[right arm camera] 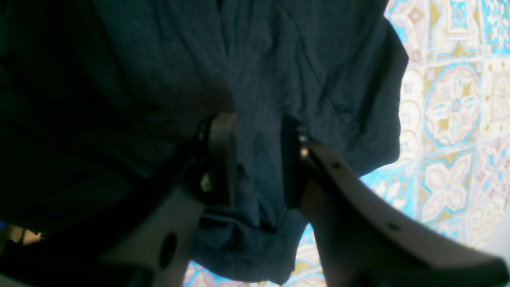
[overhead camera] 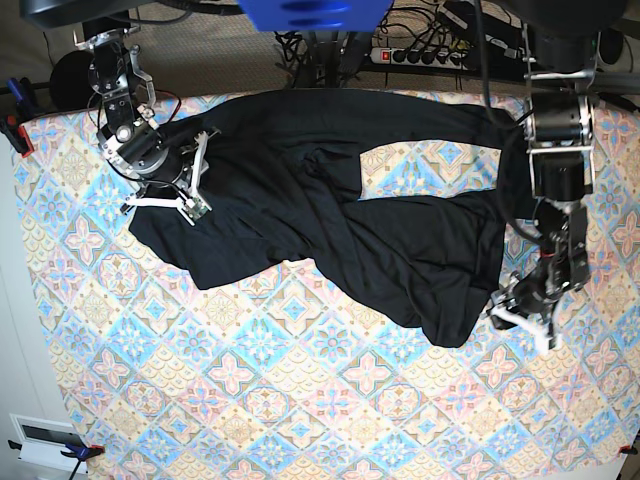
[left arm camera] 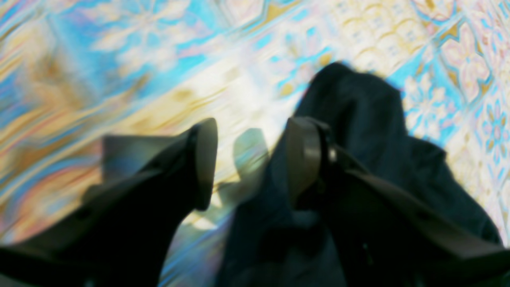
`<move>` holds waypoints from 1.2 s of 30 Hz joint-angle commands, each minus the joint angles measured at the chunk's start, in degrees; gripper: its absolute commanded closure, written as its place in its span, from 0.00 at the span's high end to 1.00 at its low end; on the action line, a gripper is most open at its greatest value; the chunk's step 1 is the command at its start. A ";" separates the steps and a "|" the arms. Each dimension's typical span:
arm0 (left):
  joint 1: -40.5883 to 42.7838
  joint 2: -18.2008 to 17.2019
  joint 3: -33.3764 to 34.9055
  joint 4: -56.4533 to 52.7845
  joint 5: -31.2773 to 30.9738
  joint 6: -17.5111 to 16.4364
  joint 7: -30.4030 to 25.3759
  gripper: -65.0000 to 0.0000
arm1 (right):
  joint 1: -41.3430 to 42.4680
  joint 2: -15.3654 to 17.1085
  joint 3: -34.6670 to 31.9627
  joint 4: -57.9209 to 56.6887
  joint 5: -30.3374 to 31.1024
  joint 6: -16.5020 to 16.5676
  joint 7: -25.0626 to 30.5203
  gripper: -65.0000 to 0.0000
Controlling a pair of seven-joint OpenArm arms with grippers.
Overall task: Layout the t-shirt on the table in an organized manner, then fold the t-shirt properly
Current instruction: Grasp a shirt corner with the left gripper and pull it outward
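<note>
The black t-shirt lies crumpled across the far half of the table, with folds and a gap showing the patterned cloth. My right gripper is part open and holds nothing, above the t-shirt at the shirt's left edge; in the base view this gripper is at the far left. My left gripper is open and holds nothing. It is low over the table, and the t-shirt's edge lies under its right finger. In the base view the left gripper is at the shirt's right lower edge.
Cables and a power strip lie behind the table's far edge. Clamps hold the cloth at the corners, one at the far left. A white box sits off the near left corner. The near half of the table shows only the patterned cloth.
</note>
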 commanded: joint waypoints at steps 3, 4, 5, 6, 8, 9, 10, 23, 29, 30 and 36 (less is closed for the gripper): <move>-4.04 1.60 0.15 -4.10 2.34 -0.14 -5.28 0.45 | 0.53 0.71 0.42 1.23 0.07 -0.22 0.80 0.27; -5.00 2.48 0.15 -5.07 3.48 -0.14 -6.16 0.46 | 0.53 0.71 0.51 1.23 0.07 -0.22 0.80 0.27; -5.71 3.09 0.23 -6.04 4.71 -0.14 -6.78 0.47 | 0.53 0.71 0.51 1.23 0.07 -0.22 0.80 0.27; -6.32 4.06 0.23 -7.36 5.77 -0.14 -7.30 0.47 | 0.53 0.71 0.51 1.23 0.07 -0.22 0.80 0.27; -8.26 6.17 0.23 -10.96 8.41 -0.14 -8.71 0.48 | 0.53 0.71 0.51 1.23 0.07 -0.22 0.80 0.27; -9.05 6.87 0.23 -12.98 9.81 -0.14 -9.59 0.49 | 0.53 0.71 0.51 1.23 0.07 -0.22 0.80 0.27; -9.66 7.40 0.23 -14.83 11.13 -0.14 -10.38 0.49 | 0.53 0.71 0.51 1.23 0.07 -0.22 0.80 0.27; -7.20 12.41 0.23 -12.98 16.93 -0.67 -7.13 0.24 | 0.71 0.71 0.60 1.58 0.07 -0.22 0.72 0.27; -5.88 12.15 -0.12 -1.73 16.85 -0.58 -2.73 0.02 | 0.71 0.71 0.60 1.58 0.07 -0.22 0.72 0.27; -5.88 12.15 -0.21 0.38 16.76 -0.58 -1.94 0.01 | 0.71 0.71 0.60 1.58 0.07 -0.22 0.72 0.27; -3.77 12.06 -3.99 16.91 13.51 -0.58 8.52 0.00 | 0.71 0.71 0.68 1.58 0.07 -0.22 0.72 0.27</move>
